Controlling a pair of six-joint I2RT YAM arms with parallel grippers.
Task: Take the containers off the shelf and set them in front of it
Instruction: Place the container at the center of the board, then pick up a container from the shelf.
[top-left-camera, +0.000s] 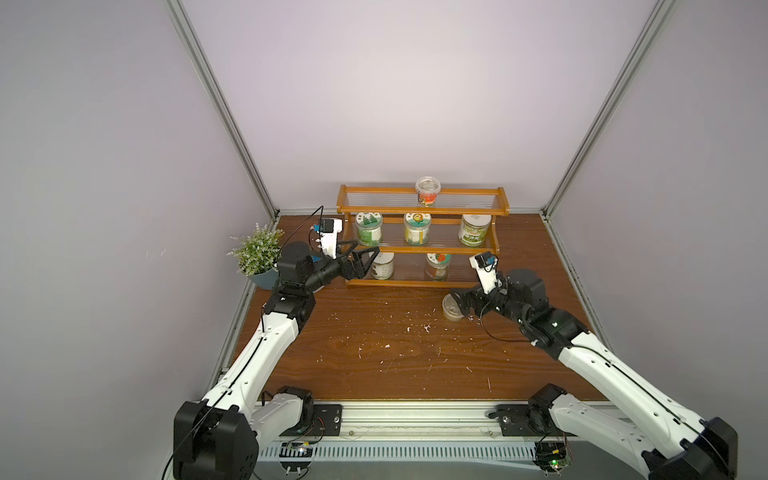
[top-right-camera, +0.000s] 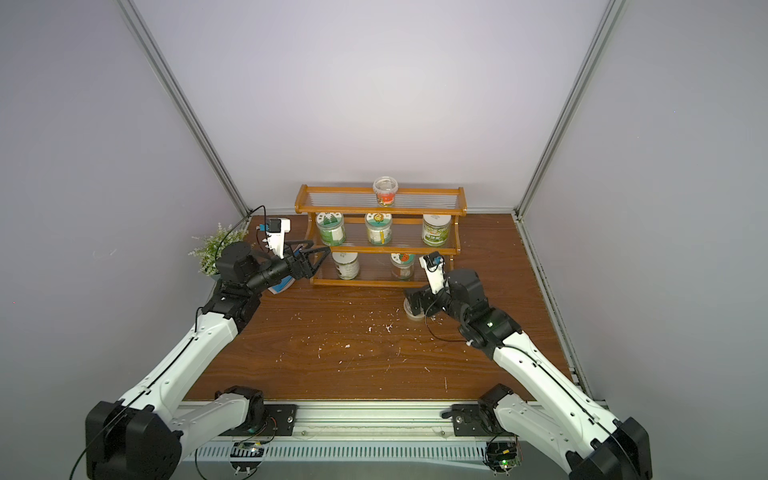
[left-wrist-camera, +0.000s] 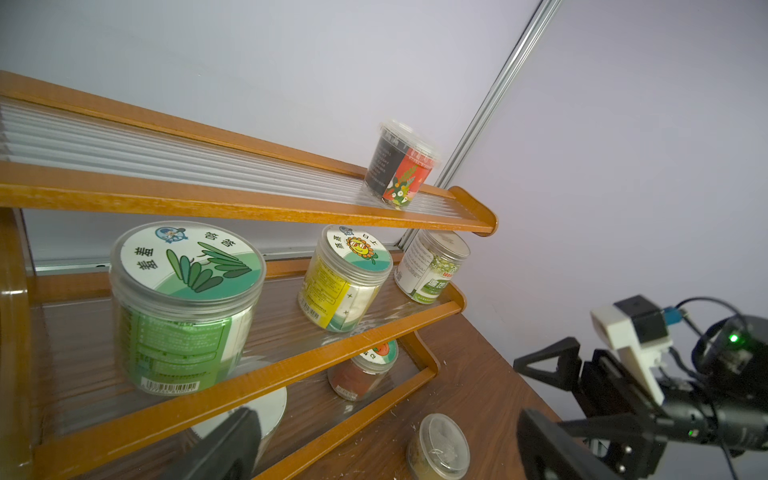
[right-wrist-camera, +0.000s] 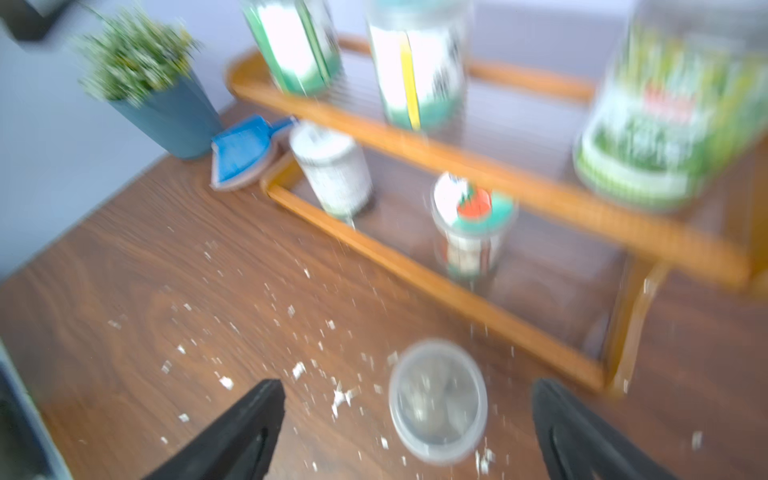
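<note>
Both tools gape wide. Our right tool (right-wrist-camera: 409, 390) is well above the short clear-lidded plastic cup (right-wrist-camera: 438, 401), which stands on the brown wooden surface (top-left-camera: 374, 353) just in front of the orange-brown wooden three-tier shelf (top-left-camera: 399, 283). Coming down crooked could tip it. Our left tool (top-left-camera: 367, 246), at the shelf's left end, might clip a rail and jolt the six containers standing on it.

The left tool (top-left-camera: 367, 244) partly covers the white-lidded jar (left-wrist-camera: 272, 409); right wrist view blurred.

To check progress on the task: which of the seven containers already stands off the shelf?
The short clear-lidded cup on the table before the shelf, below the open right gripper; the other six sit on its tiers.
</note>
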